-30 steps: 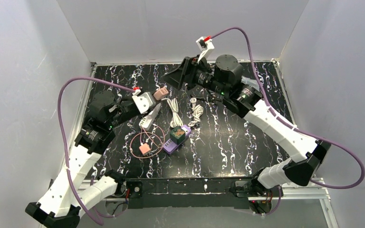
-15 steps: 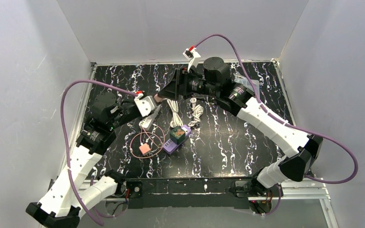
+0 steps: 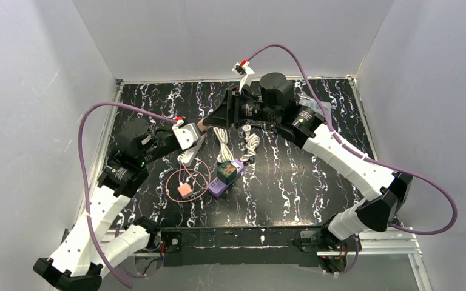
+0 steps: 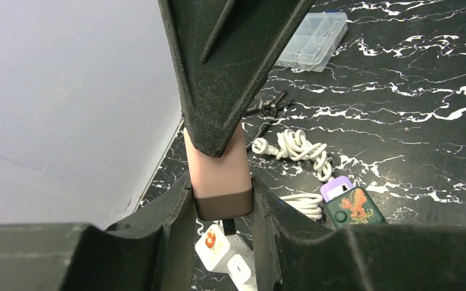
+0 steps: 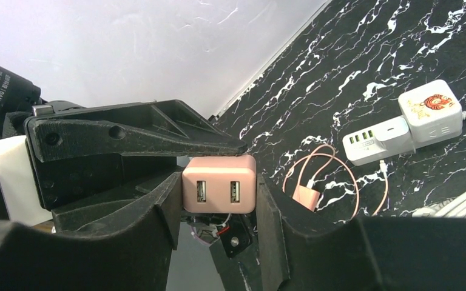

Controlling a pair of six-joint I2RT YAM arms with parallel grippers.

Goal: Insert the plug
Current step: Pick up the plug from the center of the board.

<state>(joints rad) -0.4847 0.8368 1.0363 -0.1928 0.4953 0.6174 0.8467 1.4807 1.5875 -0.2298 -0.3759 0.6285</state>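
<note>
Left wrist shows the pink plug (image 4: 219, 173) clamped between left fingers (image 4: 165, 242), right fingers (image 5: 274, 219) gripping its other end.

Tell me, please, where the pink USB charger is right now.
The pink USB charger is held over the far left of the table in the top view, between the left gripper and right gripper where they meet, above the white power strip.

Encl. w/ three plain pale grey walls: back wall (image 3: 218, 36), left wall (image 3: 30, 109), right wall (image 3: 437, 85). Surface (image 3: 303, 194): black w/ white marble veining, slight gloss. Metal rail (image 3: 394, 245) along near edge. Light even, diffuse; shadows soft.
</note>
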